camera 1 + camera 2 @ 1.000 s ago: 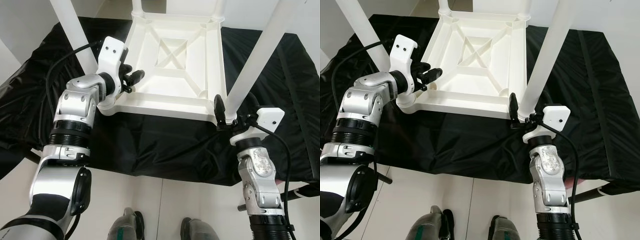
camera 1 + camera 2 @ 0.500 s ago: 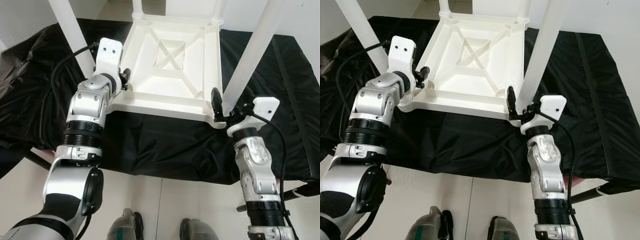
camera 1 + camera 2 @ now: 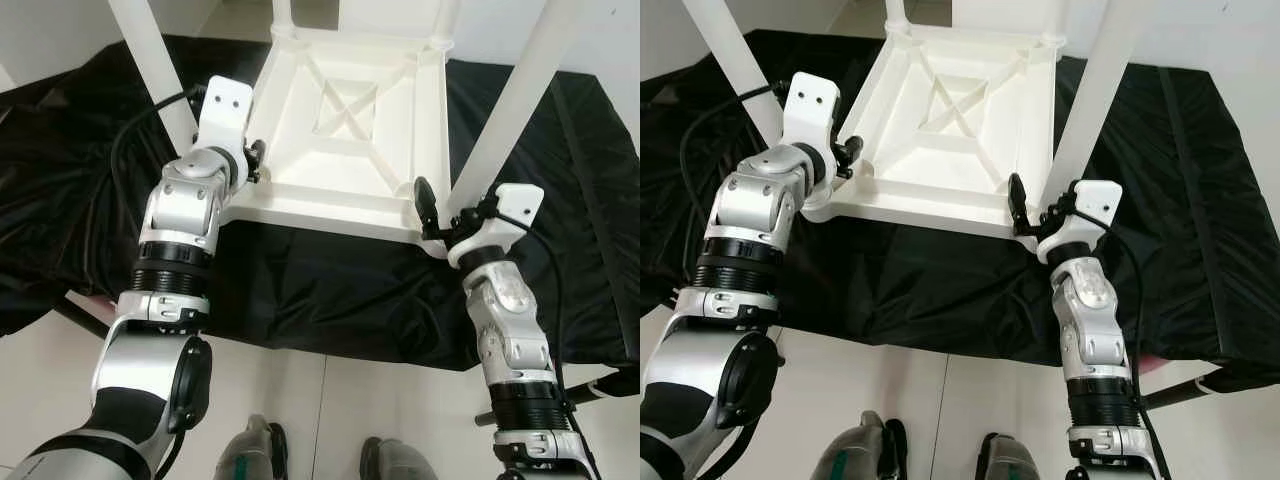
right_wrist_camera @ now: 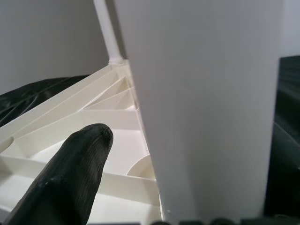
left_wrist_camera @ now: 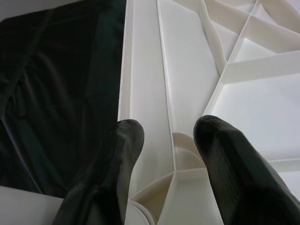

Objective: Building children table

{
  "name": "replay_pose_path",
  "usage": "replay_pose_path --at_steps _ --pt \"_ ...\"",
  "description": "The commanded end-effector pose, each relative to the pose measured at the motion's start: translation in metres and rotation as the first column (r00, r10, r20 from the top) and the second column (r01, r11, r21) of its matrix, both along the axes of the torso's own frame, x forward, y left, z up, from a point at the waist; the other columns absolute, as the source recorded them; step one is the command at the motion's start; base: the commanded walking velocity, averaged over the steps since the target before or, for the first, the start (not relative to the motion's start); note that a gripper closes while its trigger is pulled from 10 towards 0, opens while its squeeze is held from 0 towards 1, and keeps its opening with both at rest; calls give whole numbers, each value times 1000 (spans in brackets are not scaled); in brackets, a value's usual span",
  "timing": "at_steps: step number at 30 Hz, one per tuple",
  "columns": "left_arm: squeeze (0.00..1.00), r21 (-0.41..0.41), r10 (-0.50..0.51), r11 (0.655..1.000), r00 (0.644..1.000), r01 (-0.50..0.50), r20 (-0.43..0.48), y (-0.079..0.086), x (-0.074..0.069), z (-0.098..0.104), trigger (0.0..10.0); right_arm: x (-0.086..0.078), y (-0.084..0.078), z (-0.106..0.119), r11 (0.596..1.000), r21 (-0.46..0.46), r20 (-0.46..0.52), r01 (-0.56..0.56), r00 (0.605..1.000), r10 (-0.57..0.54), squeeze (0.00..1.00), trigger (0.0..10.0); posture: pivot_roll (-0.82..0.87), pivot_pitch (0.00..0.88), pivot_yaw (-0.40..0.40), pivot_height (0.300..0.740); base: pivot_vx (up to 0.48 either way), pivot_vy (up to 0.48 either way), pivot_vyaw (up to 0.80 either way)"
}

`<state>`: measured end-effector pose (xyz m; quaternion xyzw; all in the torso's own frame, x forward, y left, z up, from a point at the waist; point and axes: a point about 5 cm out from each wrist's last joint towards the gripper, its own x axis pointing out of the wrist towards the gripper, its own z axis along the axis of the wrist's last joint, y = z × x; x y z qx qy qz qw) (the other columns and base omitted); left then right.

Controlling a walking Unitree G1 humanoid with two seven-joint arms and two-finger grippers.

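A white plastic children's table [image 3: 345,110] lies upside down on a black cloth [image 3: 330,290], with its ribbed underside facing up and its legs standing upward. My left gripper [image 3: 255,162] is at the near left corner, open, and its fingers [image 5: 126,140] straddle the side rim [image 5: 145,84] by the corner socket. My right gripper [image 3: 445,200] is at the near right corner, around the base of the near right leg [image 3: 510,110]. One right finger [image 4: 84,154] stands a little apart from that leg [image 4: 206,93]; the other is hidden behind it.
The near left leg [image 3: 150,60] rises just behind my left wrist. Two far legs [image 3: 283,12] stand at the table's back corners. The cloth-covered surface ends at a front edge above white floor [image 3: 330,400], where my feet [image 3: 260,455] stand.
My left gripper has drawn in over the near left corner, its arm now straighter. The right gripper has shifted slightly left and forward along the near right leg's base.
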<state>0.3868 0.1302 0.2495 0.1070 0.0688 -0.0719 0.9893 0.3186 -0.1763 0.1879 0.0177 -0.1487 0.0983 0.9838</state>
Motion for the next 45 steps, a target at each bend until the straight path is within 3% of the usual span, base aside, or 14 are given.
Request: replay_pose_path --at_steps 1,12,24,36,45 --pt "0 20 274 961 960 -275 57 16 -1 3 10000 4 6 -8 998 3 -58 -65 996 65 0 10000 46 103 38 740 0 0 0" --pt "0 6 349 937 936 -349 56 30 -5 4 10000 14 9 -6 987 -31 -87 -157 984 153 0 10000 57 108 31 740 0 0 0" --pt "0 19 457 888 887 -459 70 46 -10 8 10000 26 20 4 954 -54 -91 -295 953 290 0 10000 68 115 21 740 0 0 0" --pt "0 42 515 853 852 -520 96 55 -15 14 10000 31 34 2 882 -76 -124 -466 882 455 0 10000 82 121 16 740 0 0 0" --pt "0 65 536 837 839 -543 99 59 -18 16 10000 29 38 -2 853 -80 -138 -516 853 503 0 10000 87 121 15 740 0 0 0"
